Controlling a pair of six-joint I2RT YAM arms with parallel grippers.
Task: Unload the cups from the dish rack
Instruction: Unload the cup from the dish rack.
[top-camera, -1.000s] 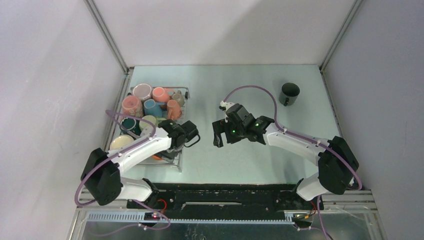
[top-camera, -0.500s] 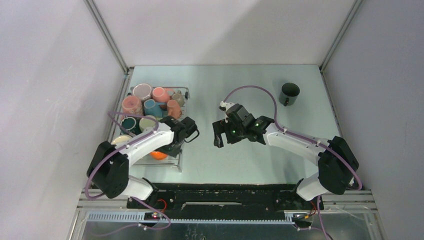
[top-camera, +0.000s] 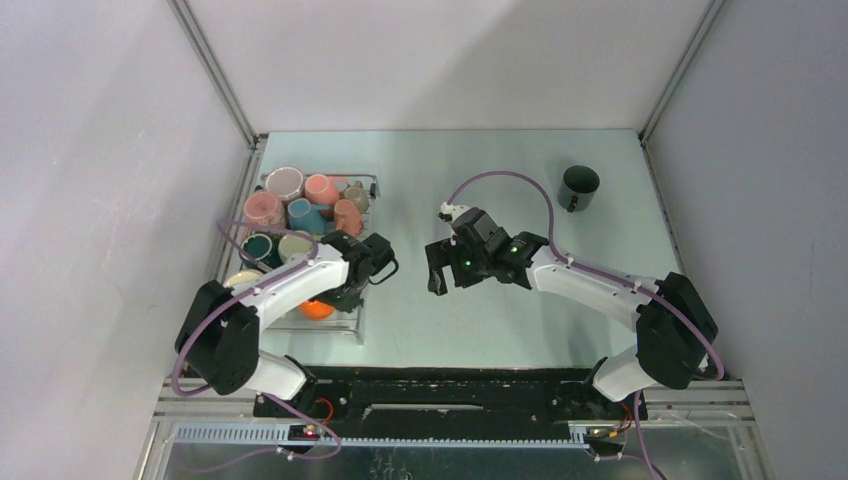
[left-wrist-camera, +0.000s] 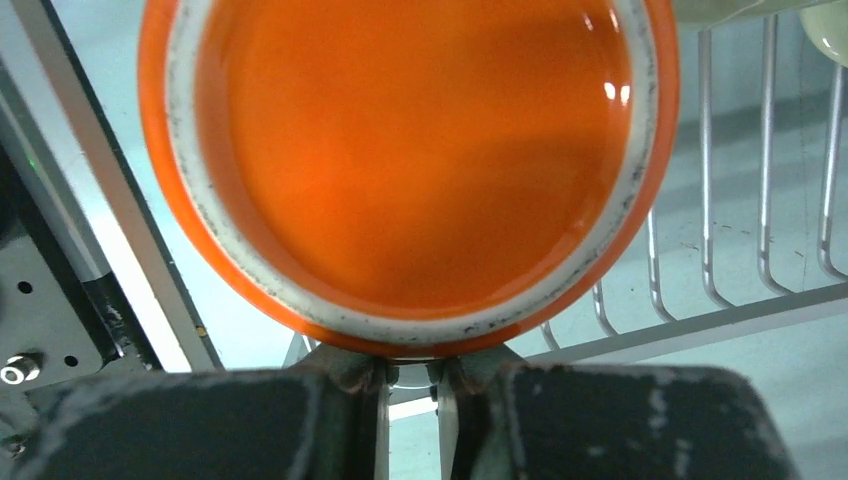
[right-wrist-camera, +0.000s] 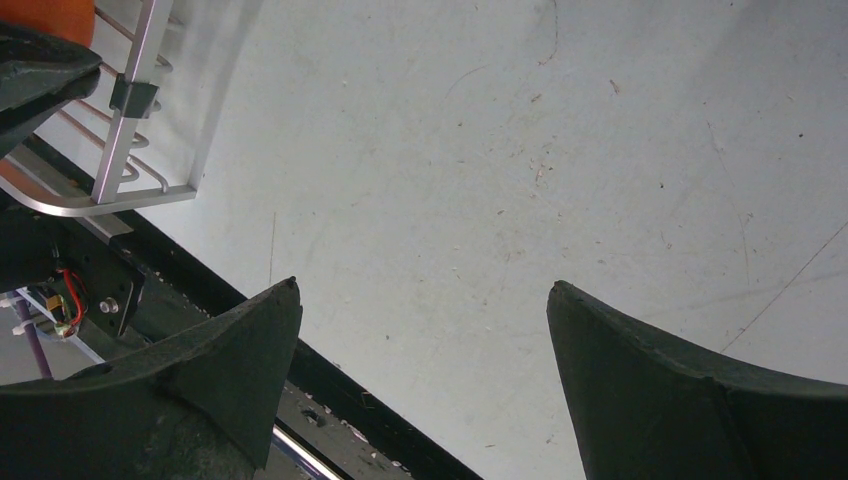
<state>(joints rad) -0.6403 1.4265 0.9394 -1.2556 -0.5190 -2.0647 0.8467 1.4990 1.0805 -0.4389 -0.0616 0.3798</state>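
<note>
The dish rack lies at the table's left and holds several cups: pink ones, a blue one, a dark green one and a cream one. An orange cup stands at the rack's near right corner. In the left wrist view this orange cup fills the top, base facing the camera. My left gripper is shut at the cup's near edge; the part pinched is hidden under the base. My right gripper hovers open over bare table, nothing between its fingers.
A dark cup stands alone on the table at the far right. The rack's wire bars run behind the orange cup. The black base rail lies along the table's near edge, and grey walls enclose three sides.
My left gripper has closed at the orange cup's edge, and the left arm has drawn in slightly over the rack's near corner. The right arm has not moved.
</note>
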